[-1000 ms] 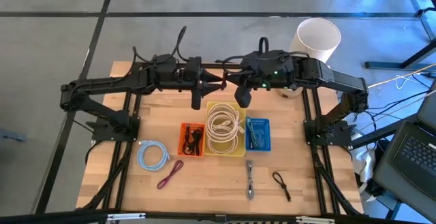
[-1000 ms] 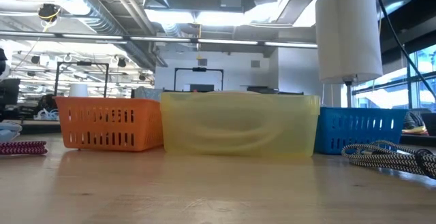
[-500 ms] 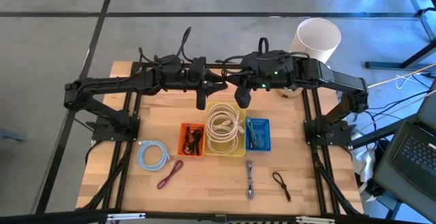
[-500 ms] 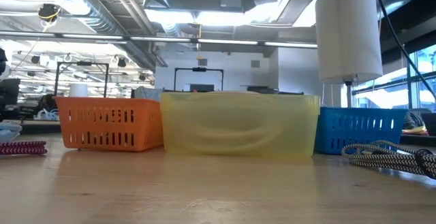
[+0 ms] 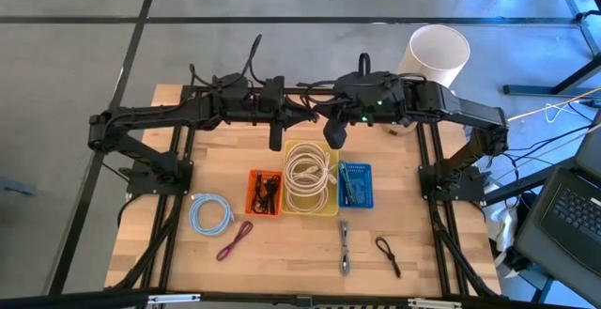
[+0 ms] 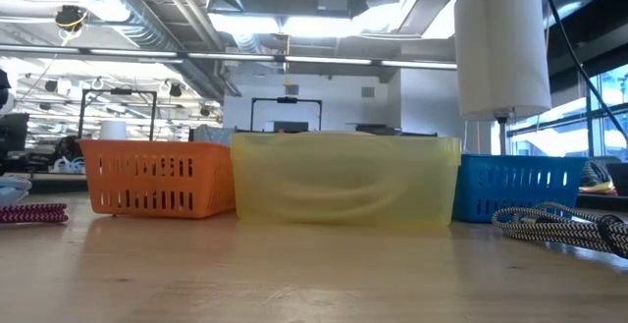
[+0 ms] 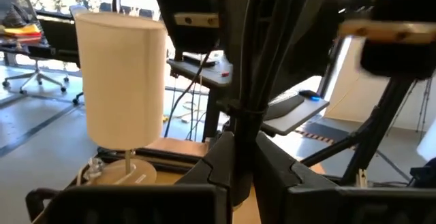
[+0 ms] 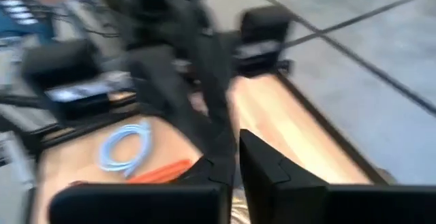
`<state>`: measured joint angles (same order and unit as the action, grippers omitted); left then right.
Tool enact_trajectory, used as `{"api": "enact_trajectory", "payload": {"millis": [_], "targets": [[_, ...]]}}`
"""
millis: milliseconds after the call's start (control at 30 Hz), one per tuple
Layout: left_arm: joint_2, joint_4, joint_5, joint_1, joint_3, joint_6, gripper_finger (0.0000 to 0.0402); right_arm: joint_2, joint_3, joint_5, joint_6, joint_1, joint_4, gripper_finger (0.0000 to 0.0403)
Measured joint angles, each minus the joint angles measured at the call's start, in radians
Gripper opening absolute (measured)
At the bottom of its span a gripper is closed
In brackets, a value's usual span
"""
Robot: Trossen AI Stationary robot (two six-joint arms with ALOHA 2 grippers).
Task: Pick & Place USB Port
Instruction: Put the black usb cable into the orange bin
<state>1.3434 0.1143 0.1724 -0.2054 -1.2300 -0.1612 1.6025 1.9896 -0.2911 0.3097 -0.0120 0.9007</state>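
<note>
1. Hovering over table's far half: left gripper (image 5: pixel 275 141) and right gripper (image 5: pixel 335 136), close together, just behind yellow bin (image 5: pixel 311 177); fingers' gap on both: can't tell.
2. Bins in a row mid-table: orange bin (image 5: pixel 265 193), yellow, blue bin (image 5: pixel 355 185), sides touching.
3. Which cable has the USB end: can't tell.
4. Loose on the near half: light-blue cable (image 5: pixel 209 214), maroon cable (image 5: pixel 235 239), braided cable (image 5: pixel 345 249), black cable (image 5: pixel 387 254).
5. Bare wood along the table (image 5: pixel 441 271) edges.

Blurred view. Right gripper (image 8: pixel 235 176) dark fingers close together over light wooden table (image 8: pixel 300 135). Coiled light-blue cable (image 8: pixel 126 146) lies beside orange plastic basket (image 8: pixel 160 171).
</note>
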Motion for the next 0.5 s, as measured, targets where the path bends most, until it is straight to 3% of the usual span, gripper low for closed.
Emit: {"api": "enact_trajectory", "payload": {"millis": [267, 500], "targets": [[-0.038, -0.110, -0.029, -0.001, -0.001, -0.019, 0.0023, -0.091, 0.000, -0.191, 0.042, 0.000, 0.230, 0.0106], [-0.128, -0.470, -0.171, 0.016, -0.001, -0.152, 0.0022, -0.197, 0.000, -0.343, 0.287, 0.000, 0.586, 0.0138]]}}
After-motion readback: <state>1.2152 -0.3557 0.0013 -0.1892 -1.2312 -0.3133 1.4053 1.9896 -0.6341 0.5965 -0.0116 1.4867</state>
